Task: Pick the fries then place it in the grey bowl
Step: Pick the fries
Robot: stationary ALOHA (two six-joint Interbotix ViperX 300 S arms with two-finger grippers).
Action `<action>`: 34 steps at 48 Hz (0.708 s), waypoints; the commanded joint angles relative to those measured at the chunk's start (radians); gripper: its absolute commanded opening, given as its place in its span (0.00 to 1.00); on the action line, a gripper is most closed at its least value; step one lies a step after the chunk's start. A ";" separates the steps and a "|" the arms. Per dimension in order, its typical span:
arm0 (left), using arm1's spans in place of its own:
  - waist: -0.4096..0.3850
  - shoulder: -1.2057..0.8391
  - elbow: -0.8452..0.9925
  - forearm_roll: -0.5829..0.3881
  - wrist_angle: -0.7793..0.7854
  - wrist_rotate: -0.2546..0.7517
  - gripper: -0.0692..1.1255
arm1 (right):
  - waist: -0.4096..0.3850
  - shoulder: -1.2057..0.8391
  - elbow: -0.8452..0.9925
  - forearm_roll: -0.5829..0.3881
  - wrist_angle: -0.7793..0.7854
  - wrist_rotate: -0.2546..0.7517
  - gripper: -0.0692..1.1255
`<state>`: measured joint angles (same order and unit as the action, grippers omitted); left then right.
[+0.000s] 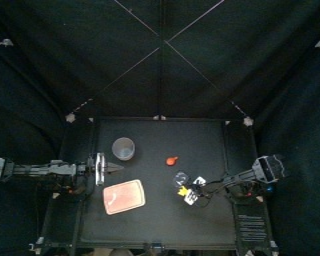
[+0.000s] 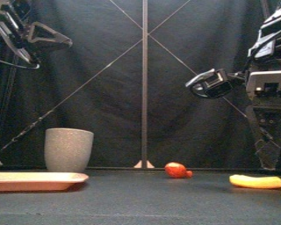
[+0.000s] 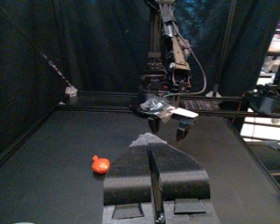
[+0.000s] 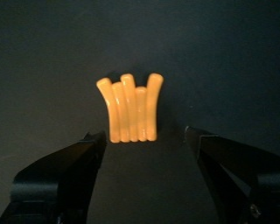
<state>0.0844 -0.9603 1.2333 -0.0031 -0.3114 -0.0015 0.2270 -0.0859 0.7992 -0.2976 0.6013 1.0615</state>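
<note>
1. Nearest the front edge, the pink tray (image 2: 32,181) lies flat on the table's (image 1: 156,225) left side.
2. On the right, a little farther back, the fries (image 4: 130,109) lie on the table. The right gripper (image 2: 270,156) hangs just above them with its jaws spread wide, one on each side. In the right wrist view neither jaw touches them.
3. Farther back, about mid-table, sits a small red toy (image 2: 176,170). It lies roughly between the fries and the cup, apart from both.
4. Farther still, behind the tray on the left, the grey cup (image 2: 68,149) stands upright.
5. The left gripper (image 3: 153,144) is held above the table's left edge, level with the red toy, jaws pressed together on nothing.
6. Count: one tray, one bundle of fries, one red toy, one cup.
7. Only the right wrist view shows the fries as separate orange-yellow sticks joined side by side; the front view shows them as a low yellow bar. The left wrist view shows the red toy and the right gripper across the table, but I cannot make out the fries there.
</note>
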 commanded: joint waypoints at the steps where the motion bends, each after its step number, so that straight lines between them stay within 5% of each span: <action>1: 0.003 0.005 -0.012 0.000 -0.009 0.002 0.05 | -0.003 0.008 -0.021 -0.006 -0.028 0.002 0.92; 24: 0.032 0.003 0.018 0.000 -0.009 0.000 0.05 | -0.020 0.098 -0.023 0.002 -0.072 0.005 0.92; 34: 0.034 0.003 0.018 0.000 -0.009 0.002 0.05 | -0.020 0.091 -0.032 0.015 -0.071 0.003 0.80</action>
<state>0.1166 -0.9618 1.2655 -0.0031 -0.3114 -0.0015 0.2086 0.0184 0.7777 -0.2899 0.5338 1.0630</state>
